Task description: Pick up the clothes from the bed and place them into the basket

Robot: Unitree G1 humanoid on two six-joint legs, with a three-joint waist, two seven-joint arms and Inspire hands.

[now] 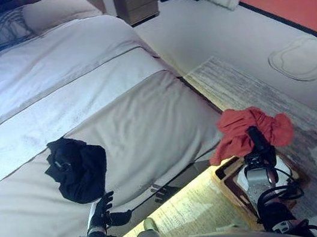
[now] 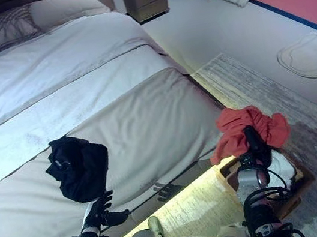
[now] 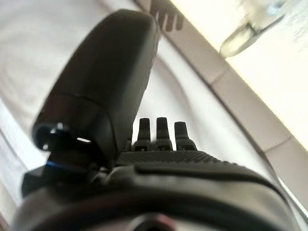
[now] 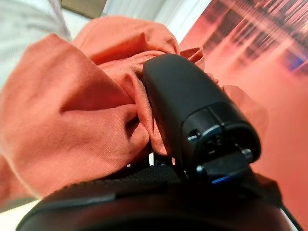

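The right robot hand (image 1: 260,138) is gripping a crumpled, soft red garment (image 1: 242,129), its thumb pressing into the folds, holding it above the shallow rectangular wooden basket (image 1: 231,188) on the floor. The left robot hand (image 1: 103,208) is hanging with fingers spread loose, empty, just beside the bed (image 1: 147,120) edge. A rumpled black garment (image 1: 78,167) is lying on the smooth beige cover.

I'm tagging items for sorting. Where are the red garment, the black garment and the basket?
red garment (image 1: 242,129), left eye view, middle of the bunched cloth
black garment (image 1: 78,168), left eye view, centre of the heap
basket (image 1: 227,185), left eye view, near rim
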